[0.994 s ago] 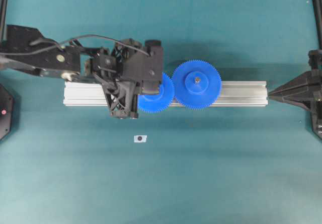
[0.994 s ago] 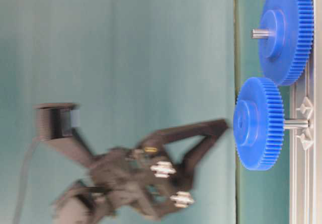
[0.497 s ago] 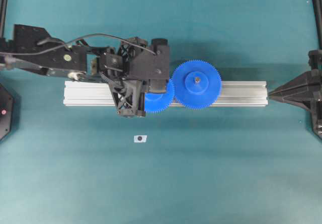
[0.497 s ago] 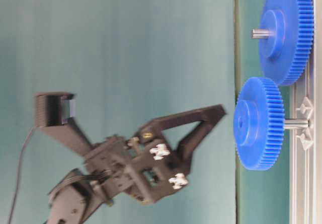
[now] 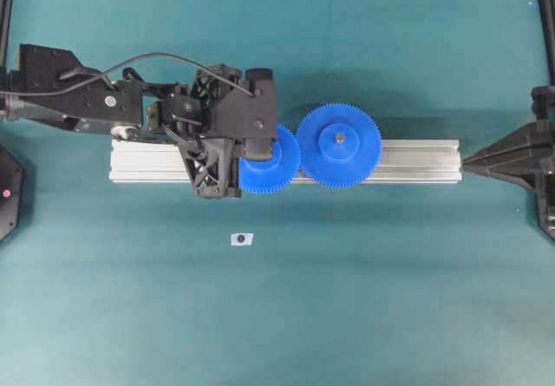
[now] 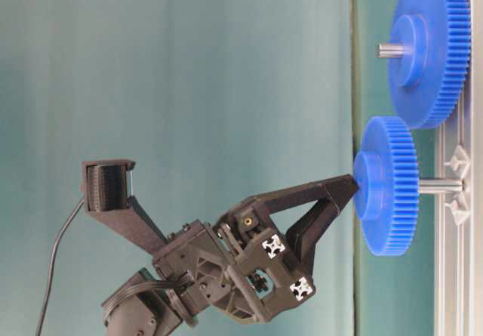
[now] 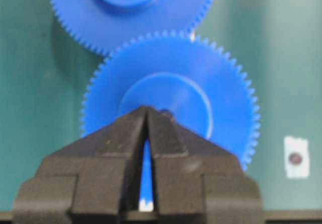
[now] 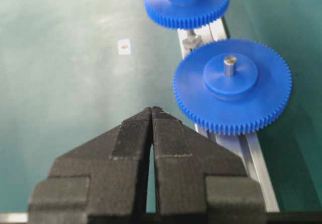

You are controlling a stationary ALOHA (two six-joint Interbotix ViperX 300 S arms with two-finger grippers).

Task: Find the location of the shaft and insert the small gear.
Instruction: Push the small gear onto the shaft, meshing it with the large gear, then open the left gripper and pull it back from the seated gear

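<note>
Small gear (image 5: 270,169) left of larger gear (image 5: 339,146), on rail (image 5: 416,160).

- Even, soft light falls across the green table (image 5: 373,299), with no hard glare.
- A faint shadow sits beside the aluminium rail (image 5: 416,161) in the overhead view.
- The left wrist view is soft; its gripper (image 7: 146,114) and the small gear (image 7: 171,98) look blurred.
- The table-level view is turned sideways, with a hazy backdrop.

Left end effector (image 5: 245,156) overlaps the small gear (image 5: 276,162) (teeth meshing the larger gear (image 5: 339,145)).
</note>
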